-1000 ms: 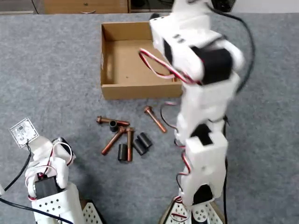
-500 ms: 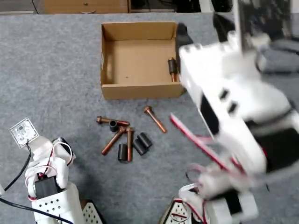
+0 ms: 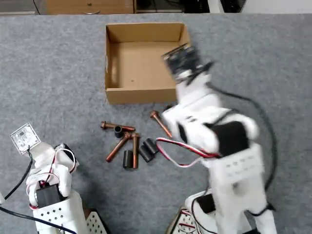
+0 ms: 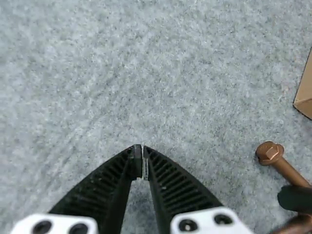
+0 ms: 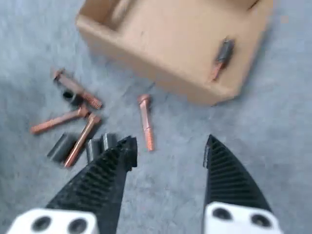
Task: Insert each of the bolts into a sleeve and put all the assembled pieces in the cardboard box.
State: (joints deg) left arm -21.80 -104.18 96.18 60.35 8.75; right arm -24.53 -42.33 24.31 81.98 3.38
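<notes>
My right gripper (image 5: pixel 170 144) hangs with its jaws spread wide and empty over the grey carpet, on the near side of the open brown cardboard box (image 5: pixel 161 73). One assembled bolt-and-sleeve piece (image 5: pixel 222 57) lies inside the box by a side wall. My left gripper (image 4: pixel 141 157) is pinched closed on nothing, at the near left. The lone copper-coloured metal bolt (image 5: pixel 145 122), to the right of the pile, looks rigid, light, smooth and likely to roll. I'd pinch it mid-shank, across its length. The short black tubular sleeves (image 5: pixel 100 144) look equally stiff.
</notes>
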